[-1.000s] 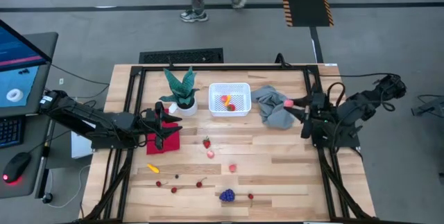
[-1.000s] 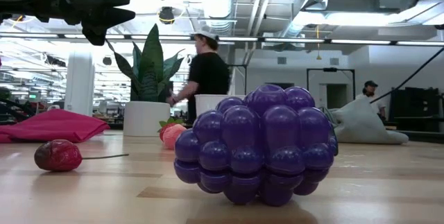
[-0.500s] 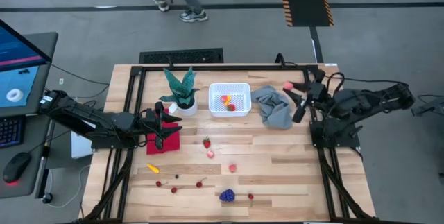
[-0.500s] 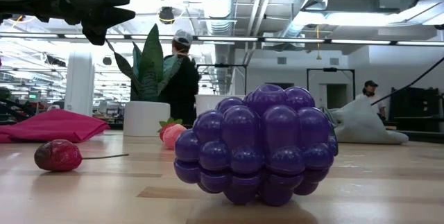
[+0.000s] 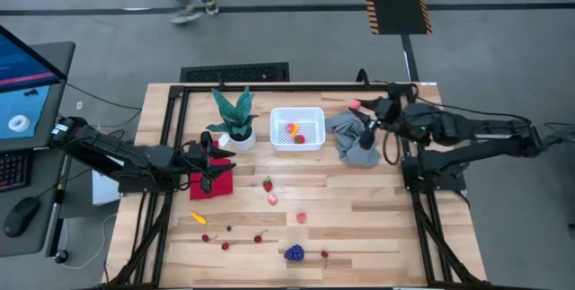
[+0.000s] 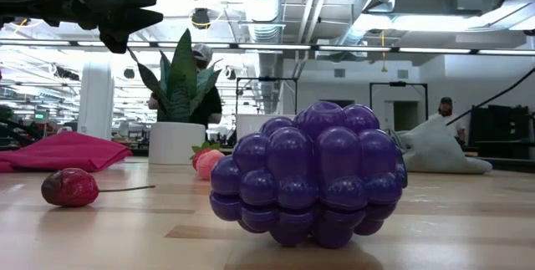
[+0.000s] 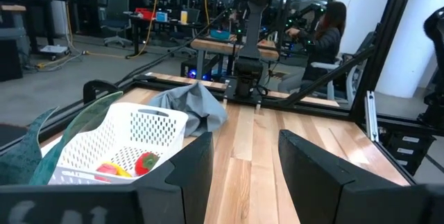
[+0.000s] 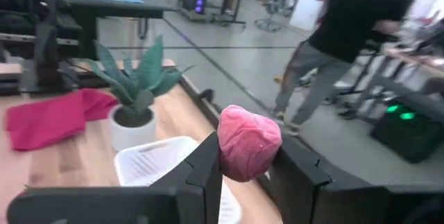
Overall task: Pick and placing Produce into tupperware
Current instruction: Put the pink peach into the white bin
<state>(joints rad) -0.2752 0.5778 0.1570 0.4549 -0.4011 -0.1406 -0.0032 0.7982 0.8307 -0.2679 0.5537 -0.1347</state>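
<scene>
Right pincer [image 5: 357, 106] above crumpled grey cloth [image 5: 353, 139], beside small white mesh-bottomed plastic bin [image 5: 297, 128] — fingers clamped on pink toy ball [image 8: 248, 143]. Left pincer [image 5: 208, 161] over folded red cloth [image 5: 214, 183], fingers parted, empty. Loose on wooden bench [image 5: 377, 209] — red toy strawberry [image 5: 267, 184], purple toy grape bunch [image 5: 294, 253].

Wooden table [image 5: 359, 209] carries white bin [image 5: 297, 129], potted plant [image 5: 235, 118], red cloth [image 5: 214, 182], grey cloth [image 5: 352, 139]. Loose on it: strawberry [image 5: 267, 184], yellow piece [image 5: 198, 218], cherries [image 5: 225, 243], grape bunch [image 5: 294, 253].
</scene>
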